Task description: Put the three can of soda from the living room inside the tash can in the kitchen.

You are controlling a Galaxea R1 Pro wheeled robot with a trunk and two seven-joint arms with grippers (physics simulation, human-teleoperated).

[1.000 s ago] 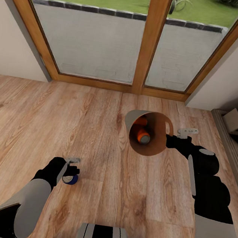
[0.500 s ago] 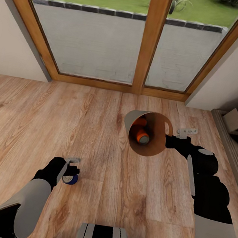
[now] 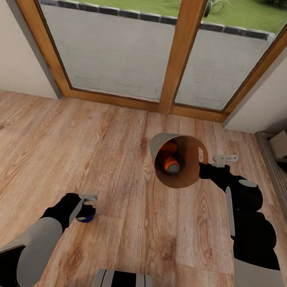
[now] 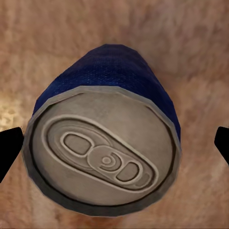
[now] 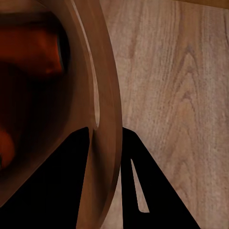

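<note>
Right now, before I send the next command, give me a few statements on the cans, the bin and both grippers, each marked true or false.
1. The right gripper grips the trash can by its rim. True: in the right wrist view, one finger sits inside the wall and one outside.
2. Two orange cans lie inside the trash can. True.
3. The blue can is already in the trash can. False: it is at the left gripper, over the wood floor.
4. The trash can stands upright on the floor. False: it is held tilted, its mouth facing the head camera.
5. The left gripper's fingers flank the blue can. True.
</note>
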